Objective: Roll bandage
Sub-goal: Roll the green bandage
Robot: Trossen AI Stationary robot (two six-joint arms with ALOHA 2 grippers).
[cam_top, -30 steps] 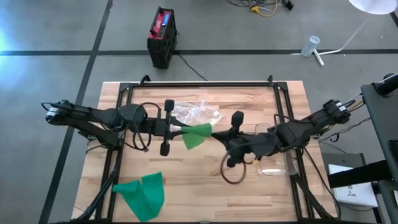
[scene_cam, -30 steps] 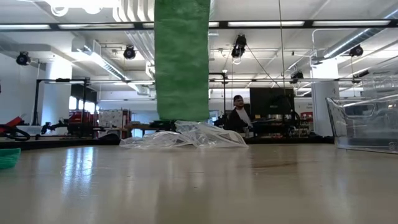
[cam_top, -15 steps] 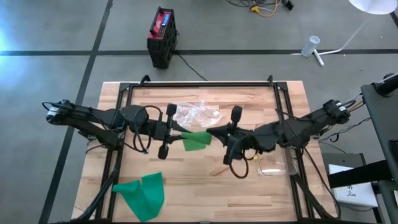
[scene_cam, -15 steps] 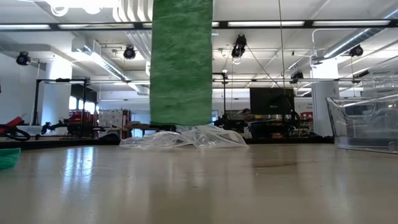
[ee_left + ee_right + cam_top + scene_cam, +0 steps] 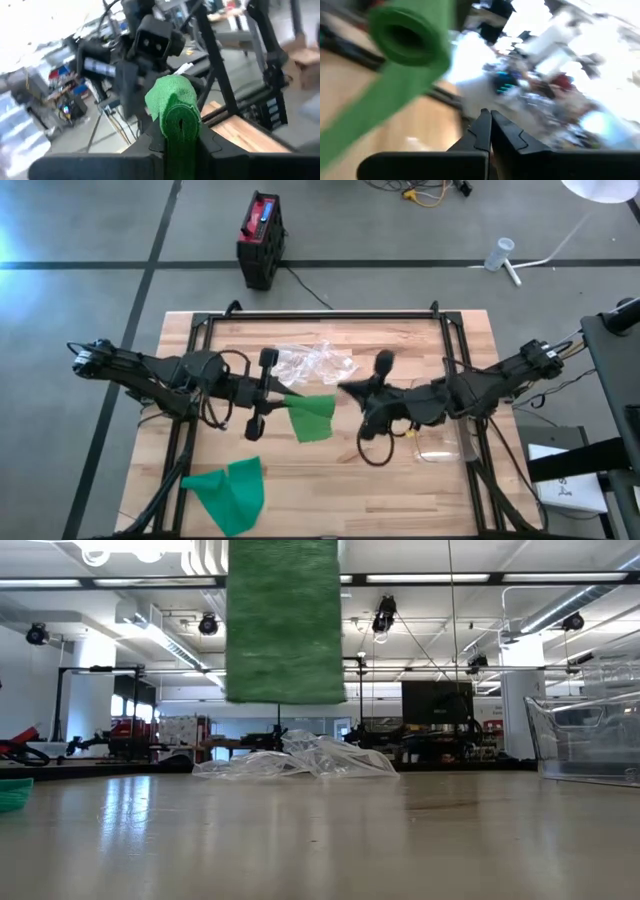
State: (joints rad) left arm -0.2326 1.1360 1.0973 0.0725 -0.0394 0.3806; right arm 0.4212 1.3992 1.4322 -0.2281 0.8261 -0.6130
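Here, the left gripper (image 5: 283, 400) clamps the rolled end of a green bandage (image 5: 312, 416) above the middle of the wooden table (image 5: 330, 480), its loose tail hanging clear. Just beside it, the right gripper (image 5: 345, 389) hovers, fingers pinched together on nothing.

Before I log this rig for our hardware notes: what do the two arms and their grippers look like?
Both arms are dark, slender and jointed, with black cables looping beside them. The left gripper and right gripper each end in two dark fingers on a black crossbar. The right gripper's fingers taper to narrow tips.
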